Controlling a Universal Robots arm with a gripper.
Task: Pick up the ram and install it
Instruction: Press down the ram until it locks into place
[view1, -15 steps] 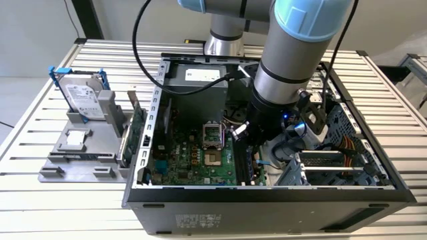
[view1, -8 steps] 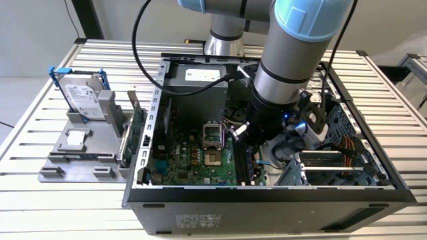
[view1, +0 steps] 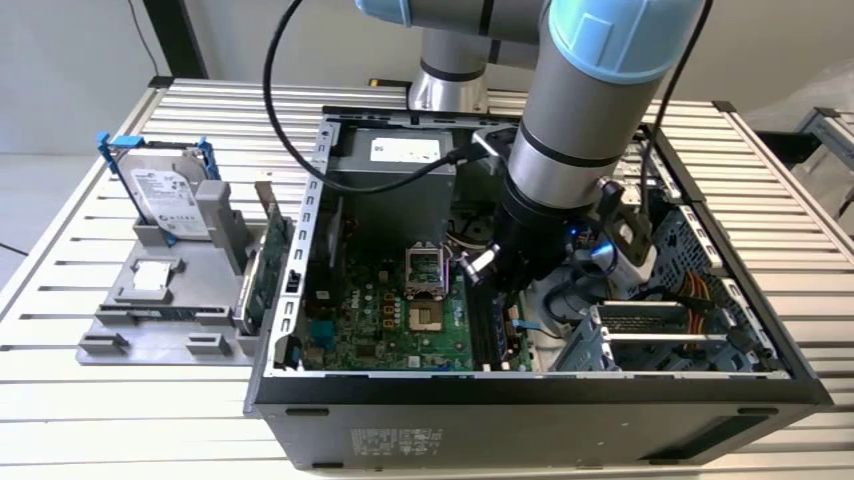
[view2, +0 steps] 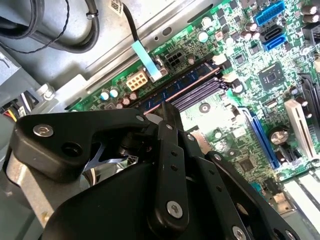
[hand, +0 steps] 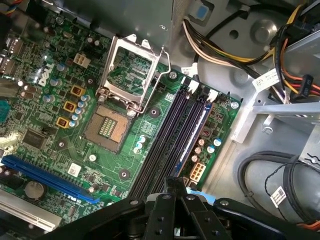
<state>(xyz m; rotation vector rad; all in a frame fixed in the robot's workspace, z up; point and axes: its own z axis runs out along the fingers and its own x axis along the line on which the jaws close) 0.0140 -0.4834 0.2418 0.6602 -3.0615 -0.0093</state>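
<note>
Now the narrowed end effector (hand: 175, 187) sits close above the seated ram (hand: 192, 131), holding nothing.

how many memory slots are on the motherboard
4 memory slots, side by side next to the CPU socket. The one farthest from it holds the ram; three look empty. The hand hides their ends.

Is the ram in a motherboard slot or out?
In: the ram stands in the outermost slot, gripper just above its end.

You had even, soft overhead light; the case (view1: 534, 385) interior sat in shadow, and the gripper (view2: 165, 150) was blurred up close.
</note>
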